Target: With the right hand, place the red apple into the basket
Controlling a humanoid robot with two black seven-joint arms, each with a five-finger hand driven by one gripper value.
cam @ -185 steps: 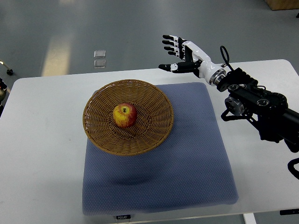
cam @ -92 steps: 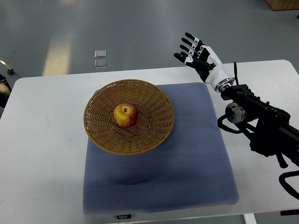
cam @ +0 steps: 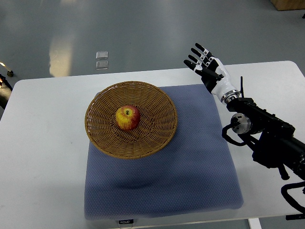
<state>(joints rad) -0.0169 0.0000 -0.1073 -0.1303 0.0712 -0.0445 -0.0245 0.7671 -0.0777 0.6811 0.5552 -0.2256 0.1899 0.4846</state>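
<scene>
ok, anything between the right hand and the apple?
Only the basket wall and a strip of white table, between the right hand and apple; top view.

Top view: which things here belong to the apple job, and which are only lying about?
Part of the job:
- red apple, lying in the basket
- wicker basket
- right hand, open and empty, beyond the mat's far right corner

Just lying about:
- blue mat under the basket
- white table

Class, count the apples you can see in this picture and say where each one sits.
1. A single red apple lies in the middle of the wicker basket, which rests on the blue mat. Nothing seems hidden; the open right hand holds nothing.
</scene>
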